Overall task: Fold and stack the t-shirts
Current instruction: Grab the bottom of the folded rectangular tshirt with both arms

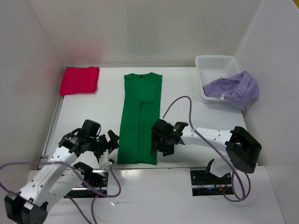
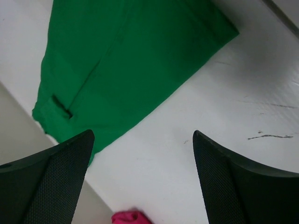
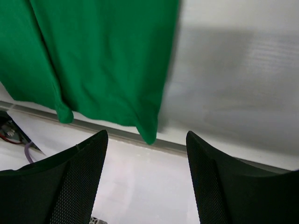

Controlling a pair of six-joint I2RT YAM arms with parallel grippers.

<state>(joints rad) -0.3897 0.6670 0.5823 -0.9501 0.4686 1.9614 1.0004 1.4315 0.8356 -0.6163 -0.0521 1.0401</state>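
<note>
While the green shirt (image 1: 139, 116) lies lengthwise-folded at the desk's near edge, left gripper (image 1: 111, 142) and right gripper (image 1: 156, 140) flank its hem, jaws apart. The crosswise fold probably comes next, which means pinching both hem corners.

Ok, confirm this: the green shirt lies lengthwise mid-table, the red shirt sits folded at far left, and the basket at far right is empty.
Wrong on the basket: it is not empty. The top external view shows the purple shirt bunched in it, spilling over its right rim. The green shirt does lie lengthwise mid-table, the red shirt folded at far left.
</note>
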